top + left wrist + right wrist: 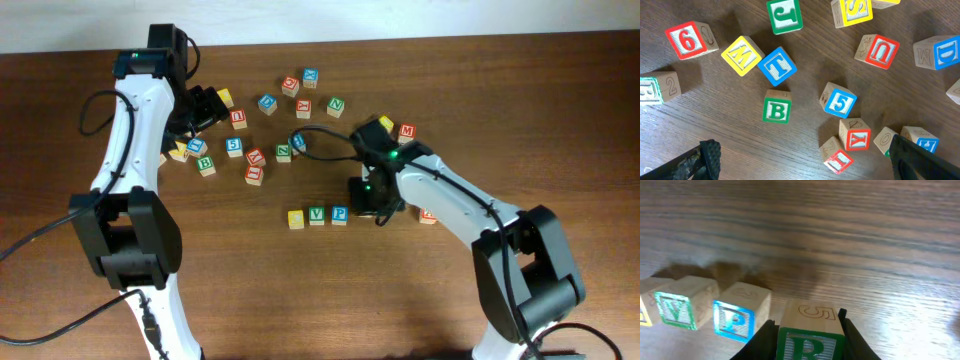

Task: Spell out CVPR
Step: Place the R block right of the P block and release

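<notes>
A row of blocks lies mid-table: a yellow block (296, 218), a green V block (317, 215) and a blue P block (339, 214). In the right wrist view the V block (675, 311) and P block (734, 321) stand side by side. My right gripper (366, 207) is shut on a green R block (810, 342), just right of the P block; whether it touches the table I cannot tell. My left gripper (203, 108) is open and empty above the loose blocks at the back left; its fingers (805, 162) frame a red Y block (856, 135).
Loose blocks lie scattered at the back: a green B block (776, 107), a blue 5 block (839, 100), a blue T block (776, 65), a red 6 block (690, 39), a red U block (878, 51). A red M block (407, 131) sits behind my right arm.
</notes>
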`<state>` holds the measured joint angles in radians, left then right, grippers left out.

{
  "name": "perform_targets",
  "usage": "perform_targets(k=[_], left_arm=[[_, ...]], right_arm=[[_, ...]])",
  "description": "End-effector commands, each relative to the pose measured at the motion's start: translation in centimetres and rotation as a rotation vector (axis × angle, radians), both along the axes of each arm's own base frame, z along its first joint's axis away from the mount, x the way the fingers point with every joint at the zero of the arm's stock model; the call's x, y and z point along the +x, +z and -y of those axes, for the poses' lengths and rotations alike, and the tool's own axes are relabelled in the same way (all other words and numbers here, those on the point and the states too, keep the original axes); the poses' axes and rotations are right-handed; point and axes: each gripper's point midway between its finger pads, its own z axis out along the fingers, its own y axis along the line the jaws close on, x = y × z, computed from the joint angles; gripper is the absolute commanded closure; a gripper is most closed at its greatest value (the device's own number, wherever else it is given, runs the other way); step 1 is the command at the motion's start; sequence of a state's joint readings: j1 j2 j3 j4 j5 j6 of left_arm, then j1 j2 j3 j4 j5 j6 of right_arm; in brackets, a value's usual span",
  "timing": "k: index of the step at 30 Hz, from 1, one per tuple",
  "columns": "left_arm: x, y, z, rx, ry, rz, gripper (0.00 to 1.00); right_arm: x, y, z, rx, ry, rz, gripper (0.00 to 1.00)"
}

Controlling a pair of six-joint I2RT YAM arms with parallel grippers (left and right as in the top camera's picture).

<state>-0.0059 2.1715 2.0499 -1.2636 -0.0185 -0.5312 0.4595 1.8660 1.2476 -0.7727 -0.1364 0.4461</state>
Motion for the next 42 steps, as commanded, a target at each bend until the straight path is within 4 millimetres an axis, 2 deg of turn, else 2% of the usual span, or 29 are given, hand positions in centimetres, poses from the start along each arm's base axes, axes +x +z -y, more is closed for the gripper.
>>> perform_targets(k=[1, 6, 18, 21, 35, 38, 42], left_arm=[[0.3, -0.2, -0.2, 0.005, -0.006, -0.001, 0.01], [0.3, -0.2, -0.2, 0.005, -0.006, -0.001, 0.01], [0.3, -0.2, -0.2, 0.005, -0.006, -0.001, 0.01], [0.3, -0.2, -0.2, 0.005, -0.006, -0.001, 0.01], [0.3, -0.2, -0.2, 0.005, -0.006, -0.001, 0.01], [0.3, -0.2, -0.2, 0.005, -0.006, -0.001, 0.01], [0.3, -0.2, -0.2, 0.005, -0.006, -0.001, 0.01]], right_arm=[[-0.2, -0.9, -0.2, -0.018, 0.004, -0.002, 0.75], [-1.0, -2.1, 0.0, -0.040, 0.009, -0.047, 0.75], [-1.9, -2.2, -0.1, -0.027, 0.014, -0.087, 0.74], [-1.8, -2.2, -0.1, -0.027, 0.014, -0.087, 0.69], [-1.7, -1.9, -1.1, 0.029, 0.002, -0.089, 0.71], [-1.7, -2.0, -1.1, 0.029, 0.002, -0.089, 0.63], [-1.6, -1.9, -1.1, 0.029, 0.001, -0.089, 0.62]])
